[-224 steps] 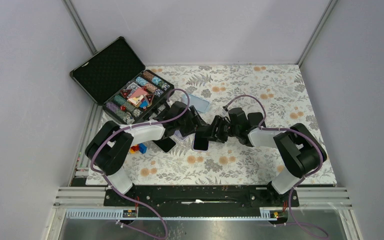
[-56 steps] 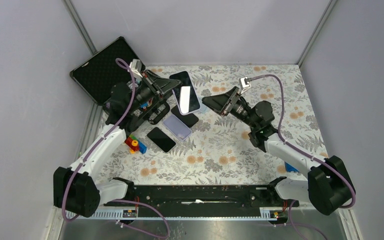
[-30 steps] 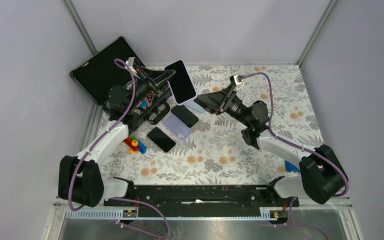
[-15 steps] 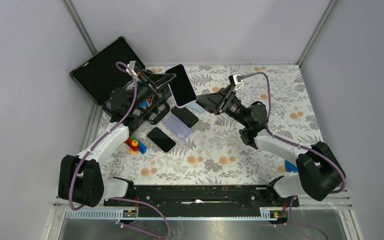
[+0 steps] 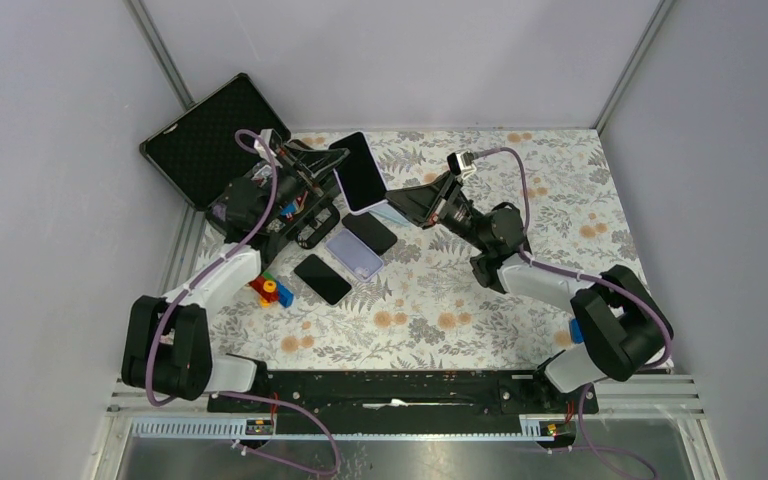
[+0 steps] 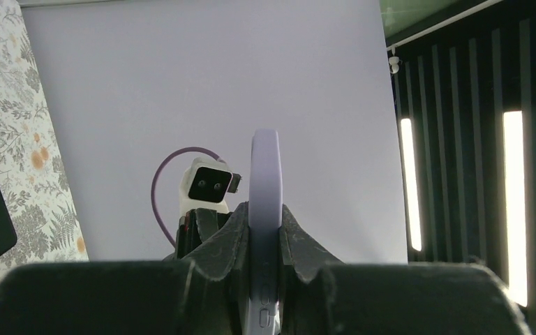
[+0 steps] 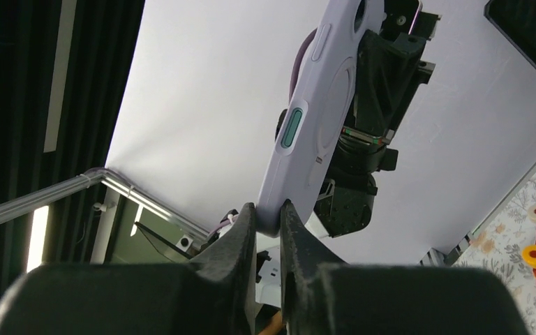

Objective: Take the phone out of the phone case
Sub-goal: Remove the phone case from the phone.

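Over the last two seconds the right arm has swung in from well apart and now meets the phone that the left arm has raised off the table beside the chip box [image 5: 218, 138] — the gap between them is gone. The right fingers [image 7: 241, 234] are closed on the near end of the lilac phone case [image 7: 321, 118], pinching its edge. Whether they hold only the case's lip or clamp the phone through it, I cannot tell. The left fingers [image 6: 227, 237] are closed too, one on each broad face, with the case edge-on between them. From the right fingers the case runs straight away toward the left arm, so the two arms face each other along its long axis. In the top view the phone [image 5: 360, 172] hangs in the air just to the right of the chip box, with its dark screen tilted toward the camera. Its long axis slants away from the box toward the right arm, and it looks fully seated in its case. The coming move, as I judge it, turns on that shared axis — one pair must keep the phone while the other peels the rim off a corner, and the right fingers seem better placed to peel. Other handsets [image 5: 322, 278] lie on the table [image 5: 560, 170], on the side of the chip box nearer the arms
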### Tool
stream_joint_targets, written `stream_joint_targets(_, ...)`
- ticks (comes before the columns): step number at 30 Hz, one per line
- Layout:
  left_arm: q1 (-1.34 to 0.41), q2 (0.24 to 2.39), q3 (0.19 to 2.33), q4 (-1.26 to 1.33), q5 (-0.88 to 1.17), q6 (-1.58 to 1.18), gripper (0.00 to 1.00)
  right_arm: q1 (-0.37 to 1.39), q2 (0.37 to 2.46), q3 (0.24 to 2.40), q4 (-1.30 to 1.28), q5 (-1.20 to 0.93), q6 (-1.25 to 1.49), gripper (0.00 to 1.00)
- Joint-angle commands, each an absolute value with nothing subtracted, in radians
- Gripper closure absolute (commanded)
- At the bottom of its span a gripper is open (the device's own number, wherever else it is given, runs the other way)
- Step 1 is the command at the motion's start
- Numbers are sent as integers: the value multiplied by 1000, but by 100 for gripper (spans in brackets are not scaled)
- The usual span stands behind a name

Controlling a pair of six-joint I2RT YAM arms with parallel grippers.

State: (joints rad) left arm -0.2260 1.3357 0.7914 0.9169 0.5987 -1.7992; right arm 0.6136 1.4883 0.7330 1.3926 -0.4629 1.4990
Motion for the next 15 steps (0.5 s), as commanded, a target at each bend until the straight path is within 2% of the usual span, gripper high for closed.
stream_joint_targets(1, -236, 1349, 778, 1034, 609, -1886, 100, 624, 1508, 782, 1476, -467, 1539, 96)
stream_joint_targets(3, -236, 1362, 764, 1036, 611, -1905, 100, 624, 1506, 782, 1475, -466, 1539, 100)
stream_joint_targets(7, -236, 1414, 732, 1083, 619, -1987, 100, 624, 1499, 794, 1475, -477, 1533, 100)
stream_joint_targets(11, -244, 1514, 701, 1283, 606, -2129, 100, 624, 1490, 798, 1473, -482, 1515, 100)
stream_joint_targets(15, -258, 1544, 703, 1323, 604, -2174, 100, 624, 1504, 801, 1475, -487, 1520, 100)
